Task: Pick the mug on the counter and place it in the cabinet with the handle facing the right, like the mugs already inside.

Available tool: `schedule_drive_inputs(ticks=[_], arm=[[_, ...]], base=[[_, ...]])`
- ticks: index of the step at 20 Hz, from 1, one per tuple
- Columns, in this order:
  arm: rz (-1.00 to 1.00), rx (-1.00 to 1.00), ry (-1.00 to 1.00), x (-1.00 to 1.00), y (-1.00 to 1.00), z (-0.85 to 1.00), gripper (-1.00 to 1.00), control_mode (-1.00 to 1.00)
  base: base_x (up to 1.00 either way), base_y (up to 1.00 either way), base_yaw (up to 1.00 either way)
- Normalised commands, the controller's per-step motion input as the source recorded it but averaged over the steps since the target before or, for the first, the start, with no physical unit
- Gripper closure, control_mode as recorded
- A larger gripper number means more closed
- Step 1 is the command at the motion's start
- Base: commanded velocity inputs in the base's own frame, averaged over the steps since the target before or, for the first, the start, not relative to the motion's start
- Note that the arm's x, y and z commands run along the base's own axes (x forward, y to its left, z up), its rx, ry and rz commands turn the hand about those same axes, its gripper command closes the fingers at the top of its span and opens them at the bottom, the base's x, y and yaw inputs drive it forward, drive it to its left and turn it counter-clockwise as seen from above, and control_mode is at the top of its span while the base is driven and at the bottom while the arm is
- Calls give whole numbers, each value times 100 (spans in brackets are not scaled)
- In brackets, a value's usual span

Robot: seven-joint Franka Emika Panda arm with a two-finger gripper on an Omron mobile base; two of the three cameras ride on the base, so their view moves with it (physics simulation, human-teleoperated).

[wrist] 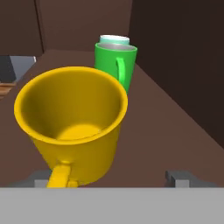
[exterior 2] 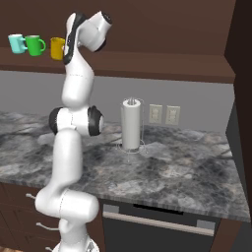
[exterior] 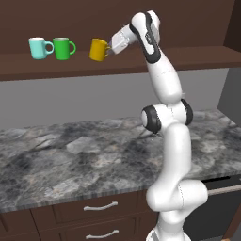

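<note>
Mug (exterior: 98, 49) up on the cabinet (exterior: 188, 56) shelf, yellow-orange, tipped a touch toward the claw (exterior: 113, 47), handle pointing right in the left base view, same way as the green mug (exterior: 62, 48) and teal mug (exterior: 38, 47) lined up just beside it. Claw spread wide in the hand view, one fingertip (wrist: 186, 178) well clear of the mug wall, the other low beside the handle; no squeeze on anything. Looks like the release step, with the mug possibly not yet flat on its base, so best handled slowly: hold the wrist level, let the mug settle, then back straight out along the handle line, away from the shelf. Worth avoiding any sideways drift, since a fingertip catching the loop handle could spin the mug off its rightward heading or nudge it into the green mug. Worktop (exterior: 70, 155) below left out of this step.
</note>
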Motion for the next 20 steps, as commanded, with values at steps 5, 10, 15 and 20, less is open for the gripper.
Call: schedule_drive_inputs(ticks=[5,10,15,20], arm=[[0,0,0,24,0,25,-100,-100],[-1,0,1,10,-8,6,-100,-100],[-1,0,1,1,-23,3,-100,-100],[0,0,0,-2,-2,9,-100,-100]], base=[[0,0,0],[0,0,0],[0,0,0],[0,0,0]])
